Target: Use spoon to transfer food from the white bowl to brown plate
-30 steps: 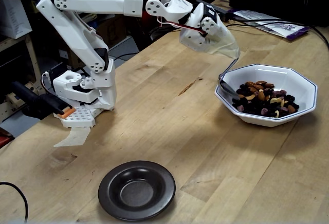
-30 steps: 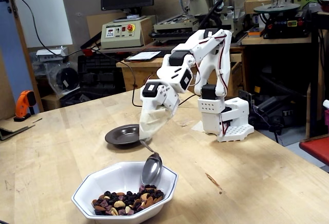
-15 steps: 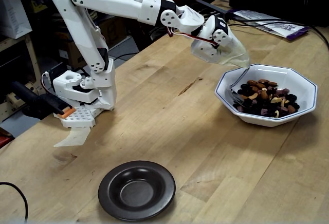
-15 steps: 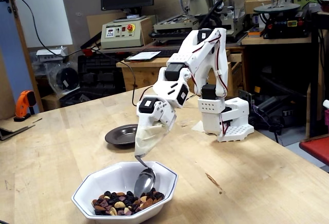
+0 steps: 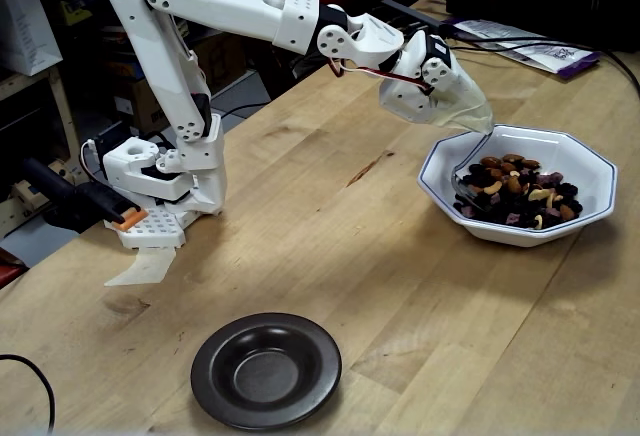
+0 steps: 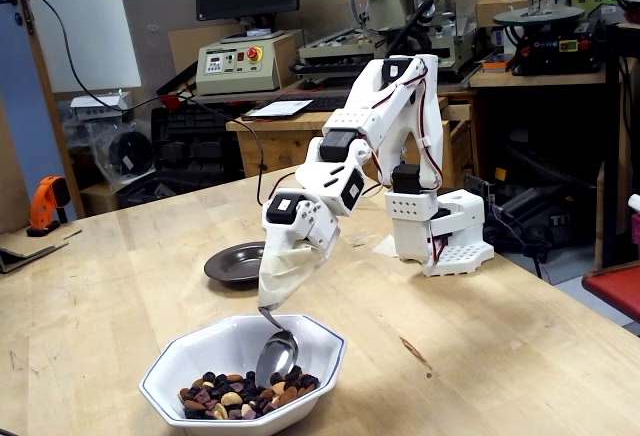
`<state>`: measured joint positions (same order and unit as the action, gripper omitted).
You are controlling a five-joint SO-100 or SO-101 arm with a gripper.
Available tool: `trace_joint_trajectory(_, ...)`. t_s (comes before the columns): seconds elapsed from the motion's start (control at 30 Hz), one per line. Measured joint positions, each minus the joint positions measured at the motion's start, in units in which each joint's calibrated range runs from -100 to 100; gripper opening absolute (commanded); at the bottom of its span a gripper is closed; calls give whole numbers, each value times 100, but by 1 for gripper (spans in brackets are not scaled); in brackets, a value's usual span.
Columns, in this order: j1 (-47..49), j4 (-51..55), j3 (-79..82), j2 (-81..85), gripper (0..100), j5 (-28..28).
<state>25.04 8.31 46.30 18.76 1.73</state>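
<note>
The jaws are hidden under a whitish wrap, so whether they are apart or together cannot be told; the gripper [image 5: 470, 116] [image 6: 272, 291] reaches down over the bowl's rim, and the spoon [image 6: 276, 353] [image 5: 462, 178] hangs from its tip, its thin handle running up into the wrap; in a fixed view the oval scoop stands nearly upright inside the bowl [image 6: 170, 366], its lower edge at the food [image 6: 245, 395]; in the other fixed view only a sliver of the scoop shows at the left edge of the food [image 5: 515, 194], low against the bowl's [image 5: 590, 161] inner wall; the food lies heaped toward one side of the bowl, leaving bare white wall on the arm's side; the arm [image 5: 230, 11] [image 6: 385, 121] stretches from its white base [image 5: 165, 191] [image 6: 445, 231] across the wooden table [image 5: 330, 256] [image 6: 480, 356]; the plate [image 5: 266, 370] [image 6: 238, 263] sits well apart from the bowl, its sunken centre bare; in a fixed view it lies behind the gripper, partly hidden by the wrap.
</note>
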Motion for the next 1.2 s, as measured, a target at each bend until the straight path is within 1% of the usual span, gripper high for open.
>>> trace_joint_trajectory(0.17, -248, -434, 269, 0, 5, 20)
trace_joint_trajectory(0.47, -526, -594, 589, 9, 5, 24)
trace_joint_trajectory(0.6, -526, -731, 589, -17, 5, 24)
trace_joint_trajectory(0.9, -526, -1550, 589, -773, 5, 5)
trace_joint_trajectory(1.2, -526, -1686, 589, -962, 5, 0)
